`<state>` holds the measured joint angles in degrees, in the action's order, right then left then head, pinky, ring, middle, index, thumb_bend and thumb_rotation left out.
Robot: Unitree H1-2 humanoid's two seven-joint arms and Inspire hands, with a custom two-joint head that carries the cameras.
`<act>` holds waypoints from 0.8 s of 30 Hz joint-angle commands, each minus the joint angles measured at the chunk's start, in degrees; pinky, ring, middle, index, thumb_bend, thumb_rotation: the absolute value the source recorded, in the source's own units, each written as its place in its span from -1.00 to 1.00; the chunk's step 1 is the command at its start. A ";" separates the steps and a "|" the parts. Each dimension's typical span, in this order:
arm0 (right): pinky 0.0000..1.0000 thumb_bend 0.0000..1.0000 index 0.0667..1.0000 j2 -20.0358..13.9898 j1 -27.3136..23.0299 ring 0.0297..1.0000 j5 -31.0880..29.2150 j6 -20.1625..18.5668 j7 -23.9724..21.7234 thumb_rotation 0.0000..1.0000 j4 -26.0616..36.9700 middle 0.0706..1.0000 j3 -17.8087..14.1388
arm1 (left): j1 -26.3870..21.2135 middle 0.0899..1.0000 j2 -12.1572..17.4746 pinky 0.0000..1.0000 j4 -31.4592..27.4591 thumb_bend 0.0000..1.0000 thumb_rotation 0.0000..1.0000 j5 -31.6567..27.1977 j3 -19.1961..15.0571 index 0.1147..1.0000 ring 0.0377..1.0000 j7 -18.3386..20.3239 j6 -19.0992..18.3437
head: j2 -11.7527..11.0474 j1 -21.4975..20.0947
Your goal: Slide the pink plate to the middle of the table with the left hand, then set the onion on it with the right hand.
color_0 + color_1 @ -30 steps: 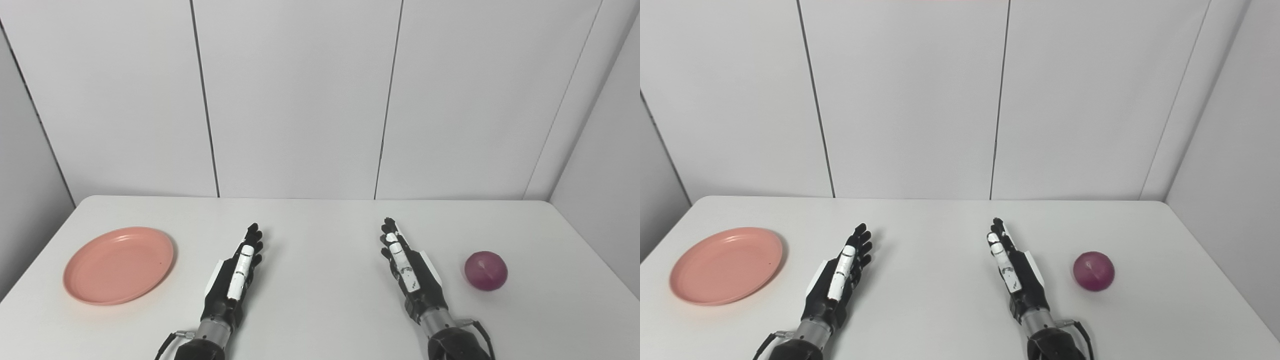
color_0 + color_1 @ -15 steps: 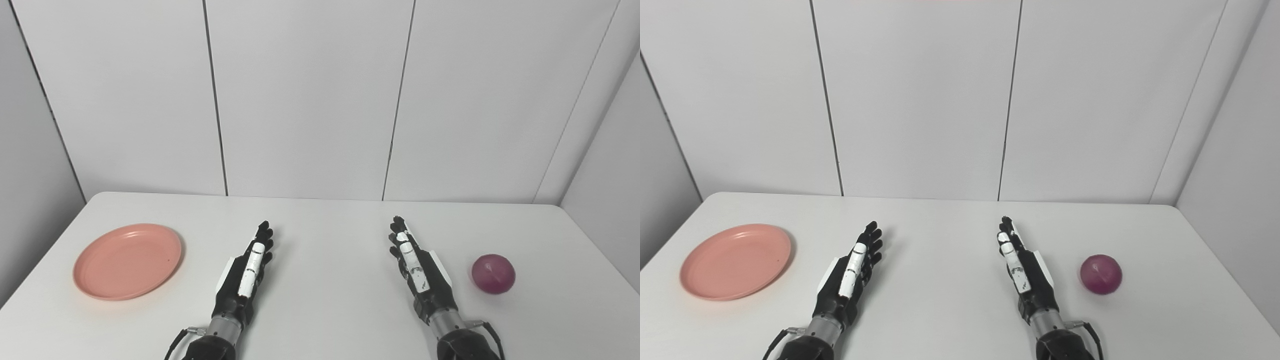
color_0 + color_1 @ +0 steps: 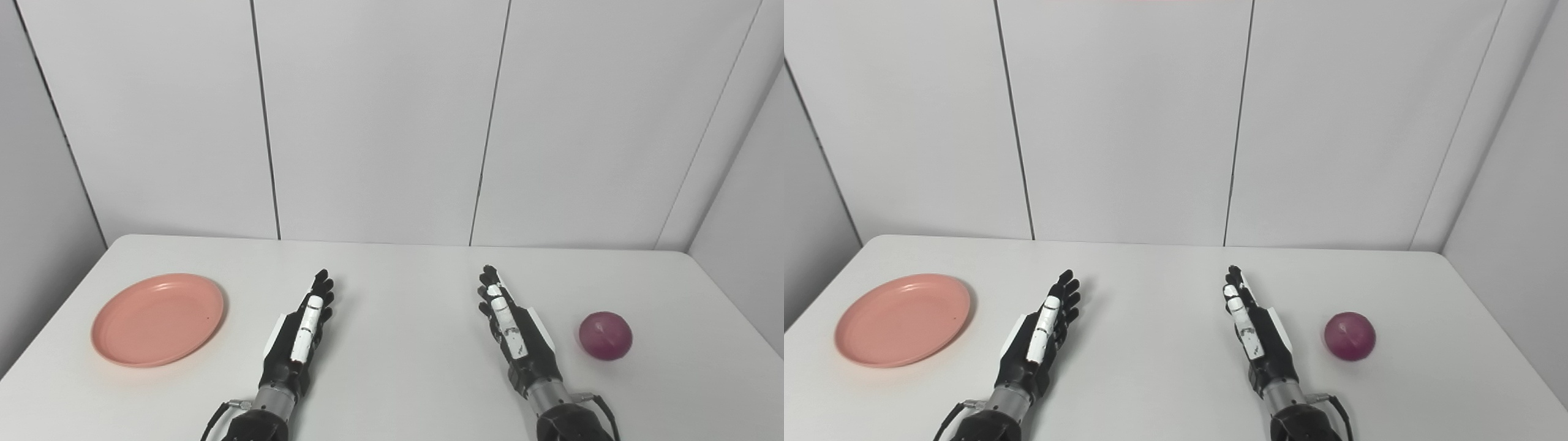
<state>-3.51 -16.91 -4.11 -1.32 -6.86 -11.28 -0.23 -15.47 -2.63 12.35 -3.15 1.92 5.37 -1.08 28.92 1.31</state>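
Observation:
A pink plate lies flat on the white table at its left side. On the right side rests a round purple onion. My left hand lies on the table right of the plate, a clear gap between them, fingers stretched forward, open and holding nothing. My right hand lies left of the onion, apart from it, fingers also straight and open. In the right eye view the plate, the onion, the left hand and the right hand stand the same way.
Grey wall panels rise right behind the table's far edge. A side wall closes in on the right, another on the left. Bare tabletop lies between my two hands.
The whole picture has shifted slightly right, so the camera moved. Both hands, the plate and the onion keep their places on the table.

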 commanded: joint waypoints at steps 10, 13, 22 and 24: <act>1.00 0.11 1.00 -2.29 -0.84 1.00 -2.19 0.44 -2.08 0.99 3.13 1.00 -0.91 | -3.16 0.99 -2.23 1.00 -0.48 0.18 1.00 2.18 1.72 0.99 1.00 -1.86 2.66 | -3.58 11.83; 1.00 0.05 1.00 -2.80 -0.61 1.00 -3.95 -0.42 -2.99 1.00 3.61 1.00 -1.25 | -3.37 1.00 -3.18 1.00 -1.00 0.19 1.00 1.05 1.42 0.98 1.00 -2.03 1.56 | -4.48 15.21; 1.00 0.02 1.00 -3.03 0.06 1.00 -5.56 0.61 -3.93 1.00 3.73 1.00 -1.39 | -4.34 0.98 -3.43 1.00 -5.08 0.22 1.00 -0.93 0.07 0.97 0.97 -2.26 -1.01 | -7.10 18.50; 1.00 -0.04 1.00 -3.04 0.17 1.00 -5.39 0.50 -3.72 1.00 4.02 1.00 -1.44 | -4.62 0.99 -2.91 1.00 -5.78 0.23 1.00 -1.56 -0.41 0.98 0.98 -1.80 -1.32 | -7.45 18.86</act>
<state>-6.31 -15.23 -8.93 -1.51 -10.36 -9.42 -1.28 -17.06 -6.05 8.82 -4.10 1.83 3.36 -2.90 21.45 20.12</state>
